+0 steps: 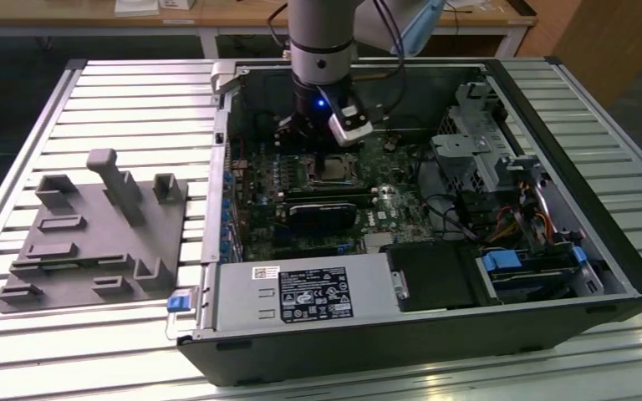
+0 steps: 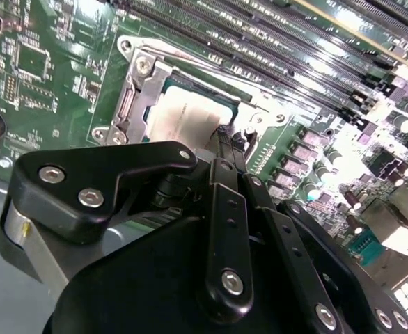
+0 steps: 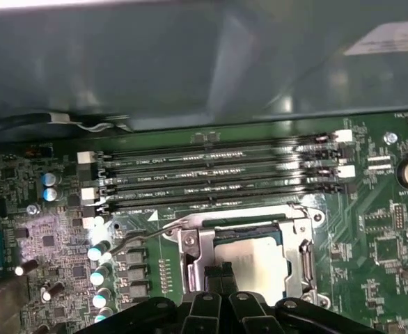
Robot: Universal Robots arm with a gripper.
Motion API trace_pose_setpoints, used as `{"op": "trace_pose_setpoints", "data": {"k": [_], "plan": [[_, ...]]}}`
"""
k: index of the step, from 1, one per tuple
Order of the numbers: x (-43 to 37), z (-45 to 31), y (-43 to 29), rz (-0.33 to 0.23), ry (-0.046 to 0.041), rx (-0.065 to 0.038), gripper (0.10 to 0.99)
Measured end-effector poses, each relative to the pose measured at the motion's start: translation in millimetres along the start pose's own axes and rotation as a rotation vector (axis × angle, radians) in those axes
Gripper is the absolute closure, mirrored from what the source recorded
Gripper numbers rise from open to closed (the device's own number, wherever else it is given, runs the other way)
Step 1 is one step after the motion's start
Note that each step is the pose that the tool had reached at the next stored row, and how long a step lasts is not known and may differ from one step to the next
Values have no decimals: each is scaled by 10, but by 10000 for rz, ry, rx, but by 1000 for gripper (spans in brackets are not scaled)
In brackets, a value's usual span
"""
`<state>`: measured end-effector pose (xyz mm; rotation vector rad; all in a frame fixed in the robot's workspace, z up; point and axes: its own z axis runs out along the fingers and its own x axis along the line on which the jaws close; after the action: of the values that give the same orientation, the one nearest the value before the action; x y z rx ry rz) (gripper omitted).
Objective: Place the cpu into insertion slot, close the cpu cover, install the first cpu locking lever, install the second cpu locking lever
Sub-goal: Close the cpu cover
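Slatted metal table (image 1: 109, 109), wooden desk (image 1: 64, 15) behind. Open computer case (image 1: 600, 267); its white label (image 1: 312, 294) is unreadable. Gripper (image 3: 222, 270) fingers pressed together at insertion slot (image 3: 187, 240) edge. Cpu (image 3: 256, 259) seated there, cpu cover (image 3: 306, 259) down.

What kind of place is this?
Probably a robot lab or workshop: a robot arm reaches into an open computer case on a slatted metal table, with wooden desks behind.
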<state>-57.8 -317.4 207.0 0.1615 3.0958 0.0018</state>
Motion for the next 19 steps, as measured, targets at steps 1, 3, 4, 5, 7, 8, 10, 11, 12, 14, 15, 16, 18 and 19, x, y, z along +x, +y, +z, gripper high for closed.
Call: {"op": "trace_pose_setpoints", "data": {"k": [1,3,4,5,7,8,10,11,12,14,15,16,18,19], "plan": [[7,1,-3,-41,1,-22,980],[21,2,-12,-119,3,-55,980],[28,3,-17,-160,3,-76,980],[32,4,-22,-195,5,-101,980],[42,8,-31,-257,9,-171,980],[47,11,-36,-288,11,-206,980],[60,14,-49,-341,16,-271,980],[68,16,-55,-363,19,-302,980],[76,18,-62,-391,21,-331,980],[86,23,-73,-443,27,-379,980],[90,27,-77,-465,29,-400,980],[92,33,-80,-490,29,-415,980],[94,47,-85,-543,30,-423,980],[94,54,-86,-566,31,-424,980]]}}
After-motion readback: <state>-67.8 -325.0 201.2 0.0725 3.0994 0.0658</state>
